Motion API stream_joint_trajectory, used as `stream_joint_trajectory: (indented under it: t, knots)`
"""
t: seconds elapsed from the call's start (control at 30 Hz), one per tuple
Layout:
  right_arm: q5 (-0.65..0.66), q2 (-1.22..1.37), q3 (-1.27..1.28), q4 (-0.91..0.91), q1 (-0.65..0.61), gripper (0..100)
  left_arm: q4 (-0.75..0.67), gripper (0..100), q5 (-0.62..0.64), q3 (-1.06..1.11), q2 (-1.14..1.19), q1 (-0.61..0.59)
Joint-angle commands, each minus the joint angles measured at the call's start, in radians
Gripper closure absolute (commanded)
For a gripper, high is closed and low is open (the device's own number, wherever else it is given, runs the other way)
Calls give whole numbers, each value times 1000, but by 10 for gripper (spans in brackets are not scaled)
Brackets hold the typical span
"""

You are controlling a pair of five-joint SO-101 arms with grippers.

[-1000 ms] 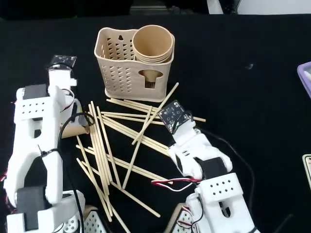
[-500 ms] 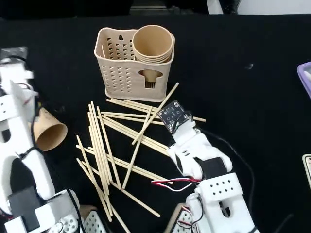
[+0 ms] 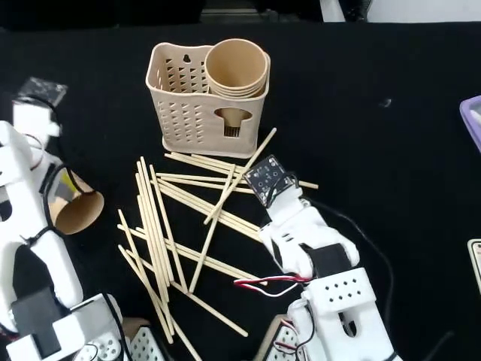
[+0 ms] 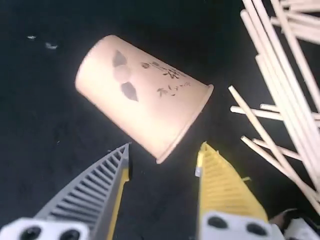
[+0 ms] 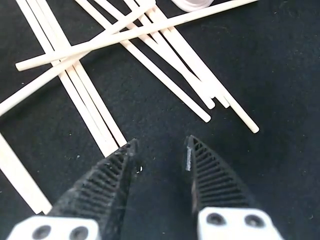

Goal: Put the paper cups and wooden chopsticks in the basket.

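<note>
Near the left edge of the bench (image 3: 391, 150) a paper cup (image 4: 142, 102) lies on its side, with the left hand (image 4: 163, 150) spread just over its rim. Loose chopsticks (image 3: 161, 218) litter the middle front. Behind them stands the basket (image 3: 188, 113), holding stacked cups (image 3: 236, 68). The right hand (image 5: 160, 147) hangs spread beside the chopsticks.

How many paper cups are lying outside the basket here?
1. The paper cup lies on its side on the table, just ahead of the left end effector, beside the wooden chopsticks. More could be hidden from view.
</note>
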Motion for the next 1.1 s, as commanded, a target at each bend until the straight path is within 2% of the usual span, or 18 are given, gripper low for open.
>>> stream_joint_trajectory:
  t: [0.0,0.17,0.43,0.5,0.6,0.67,0.77,0.93,1.07]
  knots:
    - [0,-24,-4,-15,-14,850,-144,787,-26,81,-17,-5]
    - [2,-24,-2,-14,-14,850,-341,784,-29,202,-17,-15]
    - [2,-24,-2,-14,-14,850,-496,789,-31,305,-17,-16]
    - [2,-24,-2,-14,-14,850,-493,837,-28,302,-18,-16]
    - [3,-24,-2,-14,-12,849,-493,985,-21,288,-18,-16]
    - [3,-24,-2,-14,-11,849,-493,950,-9,274,-20,-28]
    - [3,-24,-2,-14,-11,849,-479,967,75,216,-48,-50]
    - [-5,-24,-2,-20,-11,850,-305,970,192,33,-172,-35]
    - [-8,-24,-2,-21,-11,850,-207,970,370,-147,-279,31]
